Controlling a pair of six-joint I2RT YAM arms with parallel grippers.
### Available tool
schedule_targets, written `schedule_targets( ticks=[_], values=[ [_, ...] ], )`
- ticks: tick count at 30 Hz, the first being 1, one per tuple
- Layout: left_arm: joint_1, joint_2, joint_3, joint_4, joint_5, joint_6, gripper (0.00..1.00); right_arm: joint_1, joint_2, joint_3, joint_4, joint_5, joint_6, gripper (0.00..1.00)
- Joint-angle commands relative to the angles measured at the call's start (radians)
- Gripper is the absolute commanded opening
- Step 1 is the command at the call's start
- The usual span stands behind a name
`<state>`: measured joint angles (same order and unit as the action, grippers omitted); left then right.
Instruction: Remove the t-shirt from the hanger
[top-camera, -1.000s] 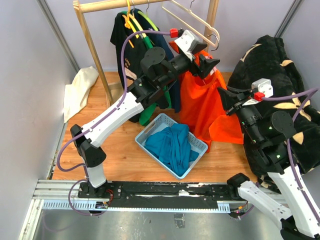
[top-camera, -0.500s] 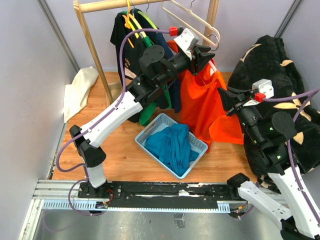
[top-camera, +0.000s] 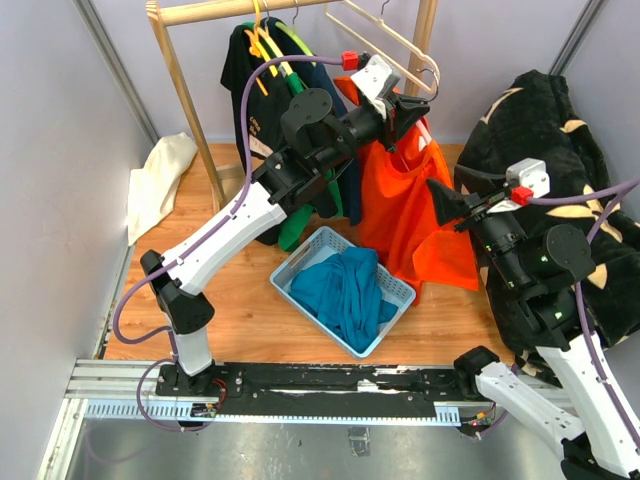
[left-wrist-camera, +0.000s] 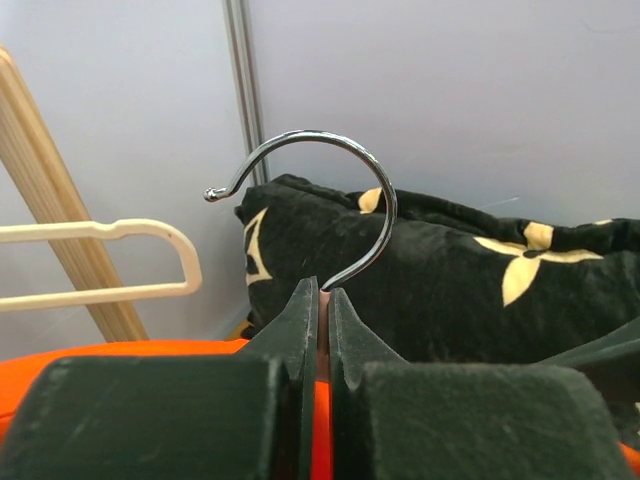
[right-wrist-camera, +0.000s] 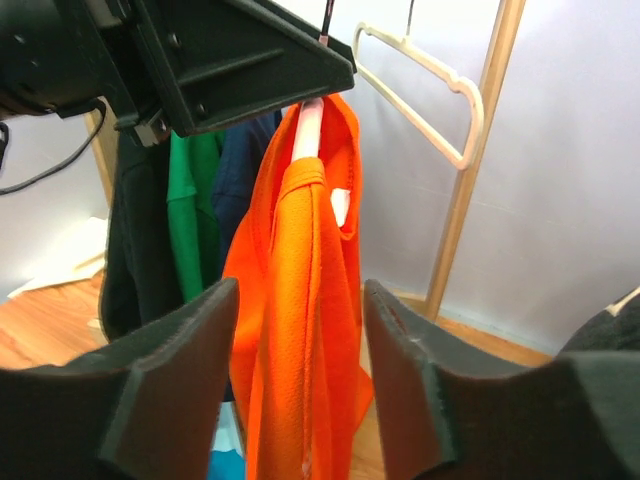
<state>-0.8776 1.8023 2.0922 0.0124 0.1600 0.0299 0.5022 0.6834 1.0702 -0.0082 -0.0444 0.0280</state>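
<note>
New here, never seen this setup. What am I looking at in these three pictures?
Two robot arms are bolted at the near edge of a wooden table. The wide picture comes from a fixed camera above and behind them; the other two come from a camera on each wrist. The left arm has its jaws shut on the hanger hook, with an orange t-shirt hanging below. The right arm has open jaws, empty, facing that shirt. On the table: a blue basket with a teal garment, and a wooden rack of dark clothes.
</note>
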Motion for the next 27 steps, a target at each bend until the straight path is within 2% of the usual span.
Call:
schedule_targets(
  ticks=[1,3,8,13,27],
  values=[
    [0.003,-0.005,0.034,0.033,-0.049,-0.007,0.01,0.01,-0.021,0.036,0.022,0.004,-0.005,0.64],
    [0.003,-0.011,0.032,0.039,-0.087,-0.005,0.01,0.01,-0.03,0.034,0.009,0.011,-0.009,0.72],
    [0.025,-0.004,0.087,0.029,-0.148,-0.007,0.01,0.01,-0.048,0.033,-0.031,0.034,-0.018,0.76],
    [0.059,0.01,0.168,-0.013,-0.15,-0.001,0.0,0.01,-0.071,0.027,-0.069,0.044,-0.022,0.77],
    [0.096,-0.03,0.16,-0.026,-0.168,0.016,0.0,0.01,-0.168,-0.059,-0.23,0.074,-0.021,0.74]
  ],
)
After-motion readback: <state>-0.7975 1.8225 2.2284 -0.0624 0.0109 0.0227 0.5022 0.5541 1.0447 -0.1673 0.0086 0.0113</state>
